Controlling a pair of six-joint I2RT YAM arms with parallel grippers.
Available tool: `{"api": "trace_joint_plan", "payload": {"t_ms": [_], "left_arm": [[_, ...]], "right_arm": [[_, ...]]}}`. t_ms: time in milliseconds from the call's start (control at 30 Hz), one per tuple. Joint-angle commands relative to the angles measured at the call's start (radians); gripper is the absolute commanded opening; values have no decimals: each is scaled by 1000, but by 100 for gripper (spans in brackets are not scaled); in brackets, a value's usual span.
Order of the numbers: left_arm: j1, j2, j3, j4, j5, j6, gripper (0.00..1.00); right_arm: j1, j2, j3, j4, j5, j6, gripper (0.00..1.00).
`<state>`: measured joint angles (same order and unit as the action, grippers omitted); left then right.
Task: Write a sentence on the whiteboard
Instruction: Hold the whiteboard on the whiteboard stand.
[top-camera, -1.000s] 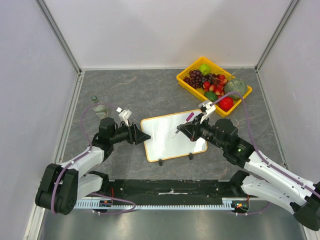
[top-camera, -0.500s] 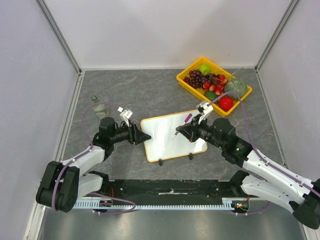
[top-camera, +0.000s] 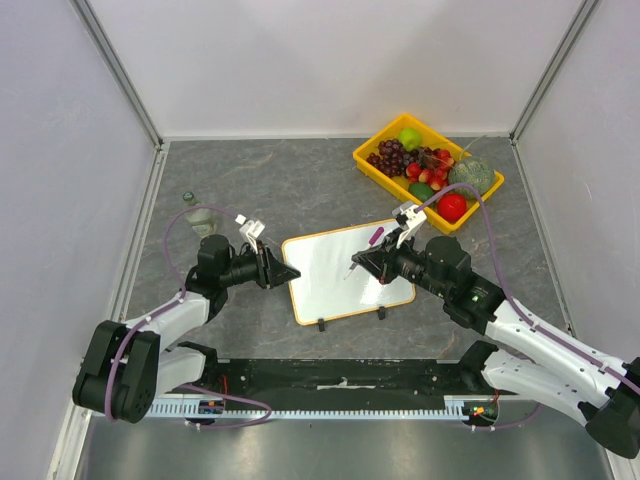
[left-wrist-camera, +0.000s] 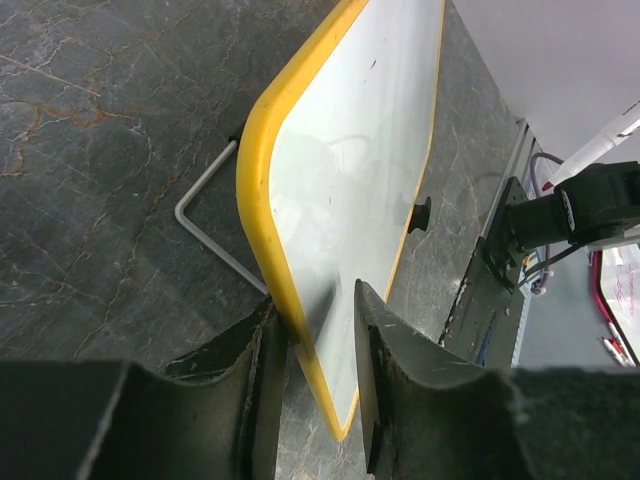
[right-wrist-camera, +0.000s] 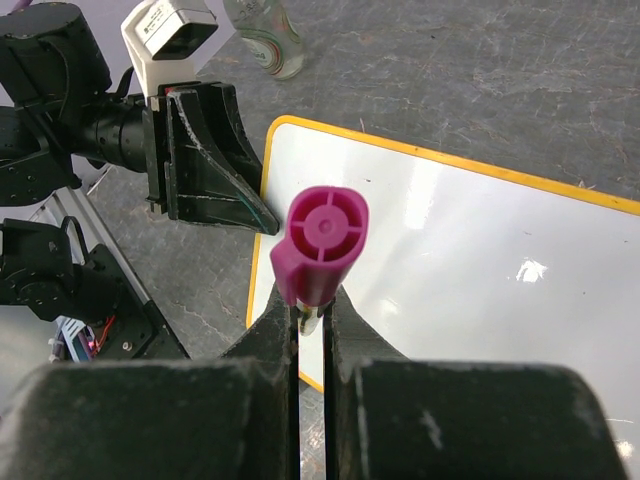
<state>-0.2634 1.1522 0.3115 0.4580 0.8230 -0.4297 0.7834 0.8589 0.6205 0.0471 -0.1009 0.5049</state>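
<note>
The board (top-camera: 345, 275) lies on the desk (top-camera: 250, 190), its left edge between the closing fingers of the left hand (top-camera: 292, 273). A marker (top-camera: 377, 236) is gripped by the right hand (top-camera: 368, 258) and aimed at the blank face. Writing is judged barely begun, so the tip must be pressed down and drawn along.

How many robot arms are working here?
2. The left gripper is closing on the edge of the whiteboard; the right gripper holds a pink marker over it.
</note>
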Motion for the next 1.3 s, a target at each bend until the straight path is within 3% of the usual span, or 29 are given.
{"api": "trace_joint_plan", "payload": {"t_ms": [0, 567, 867, 1267], "left_arm": [[3, 3, -3, 68, 56, -15, 37], [1, -5, -14, 70, 62, -23, 21], [1, -2, -12, 57, 54, -27, 2], [1, -2, -12, 54, 51, -27, 2]], "right_arm": [[5, -1, 12, 53, -17, -3, 0], [17, 45, 44, 97, 26, -31, 0], [40, 89, 77, 148, 47, -95, 0], [85, 180, 107, 266, 193, -147, 0]]}}
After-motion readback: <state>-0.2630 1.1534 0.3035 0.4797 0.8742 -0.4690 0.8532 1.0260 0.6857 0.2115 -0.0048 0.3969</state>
